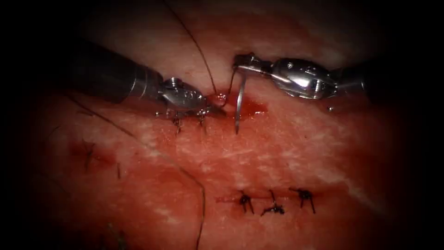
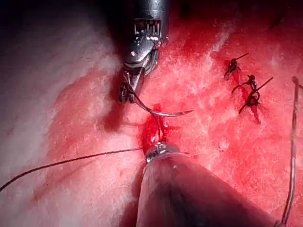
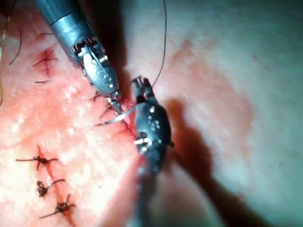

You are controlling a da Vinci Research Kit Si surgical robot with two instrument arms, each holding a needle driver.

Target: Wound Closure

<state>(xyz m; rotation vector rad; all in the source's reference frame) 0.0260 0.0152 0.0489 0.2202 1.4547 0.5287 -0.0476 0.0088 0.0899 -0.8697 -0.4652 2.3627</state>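
Endoscope view: the right claw (image 1: 240, 62) comes in from the right, nearly level, its jaws closed on the needle (image 1: 239, 104) near the thread end. The needle hangs down from the jaws over the cut (image 1: 245, 107), its tip free above the tissue (image 1: 286, 153) and not in it. The left claw (image 1: 213, 109) slants down from the upper left, its tip at the left end of the cut, just beside a small pool of red fluid (image 1: 253, 109); whether its jaws are parted or hold anything I cannot tell here. The thread (image 1: 199, 51) runs up and away from the cut between the 2 tools. 3 knotted stitches (image 1: 273, 201) sit in a row well below, near the picture's lower edge.

Left wrist view: the right claw (image 2: 128, 92) points toward the camera, clamped on the needle (image 2: 163, 111), whose curve sweeps sideways with its point bare above the tissue (image 2: 199, 142). The left claw (image 2: 158, 150) has its tip down at the red cut (image 2: 151, 132); its jaws are hidden by the shaft. The thread (image 2: 71, 161) trails off across the pale tissue.

Right wrist view: the right claw (image 3: 138, 85) holds the needle (image 3: 113, 118), which lies across toward the left claw (image 3: 115, 105), the 2 tools close together. The 3 stitches (image 3: 45, 187) lie apart from them.
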